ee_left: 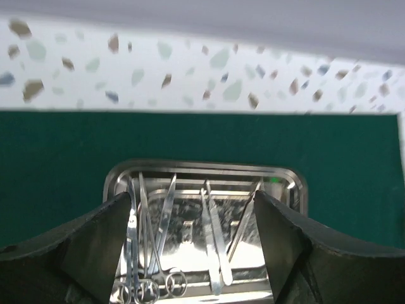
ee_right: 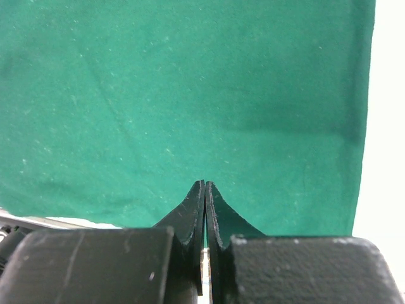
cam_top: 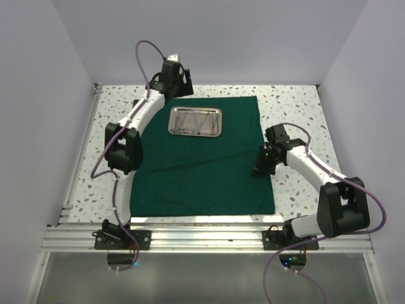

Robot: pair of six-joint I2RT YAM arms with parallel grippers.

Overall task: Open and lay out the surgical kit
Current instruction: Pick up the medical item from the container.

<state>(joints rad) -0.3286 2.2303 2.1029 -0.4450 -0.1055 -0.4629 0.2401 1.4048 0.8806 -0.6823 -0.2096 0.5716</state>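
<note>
The dark green cloth (cam_top: 202, 171) lies spread flat as a large sheet on the table. On its far half sits the shiny steel tray (cam_top: 172, 121). Inside the tray (ee_left: 202, 166) lie ring-handled scissors and forceps (ee_left: 142, 253) on the left and slim tweezers (ee_left: 215, 240) in the middle. My left gripper (cam_top: 176, 77) hangs above the cloth's far edge, behind the tray. Its fingers (ee_left: 95, 253) stand wide apart and frame the tray without touching it, so the left gripper (ee_left: 193, 196) is open. My right gripper (cam_top: 262, 166) is shut over the cloth's (ee_right: 190, 95) right edge; the right gripper (ee_right: 205, 183) shows nothing between its fingers.
The speckled table top (cam_top: 297, 107) shows around the cloth, widest on the right and on the left. White walls close in the left, right and far sides. An aluminium rail (cam_top: 202, 237) carrying both arm bases runs along the near edge.
</note>
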